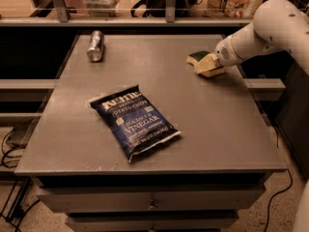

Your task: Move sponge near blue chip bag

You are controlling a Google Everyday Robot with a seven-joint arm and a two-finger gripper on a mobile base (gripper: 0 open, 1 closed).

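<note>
The blue chip bag (pixel 134 122) lies flat near the middle of the table, a little toward the front left, with its white lettering facing up. The sponge (pixel 196 57) sits at the back right of the table; only its dark green top and a bit of its pale edge show. My gripper (pixel 208 65) reaches in from the right on the white arm (pixel 263 30). It is low over the table, closing on the sponge, and hides the rest of it. The sponge is far from the bag.
A silver can (pixel 95 46) lies on its side at the back left of the grey table (pixel 227 129). A rail and shelves with goods run behind the table. Drawers sit below the front edge. Cables lie on the floor at both sides.
</note>
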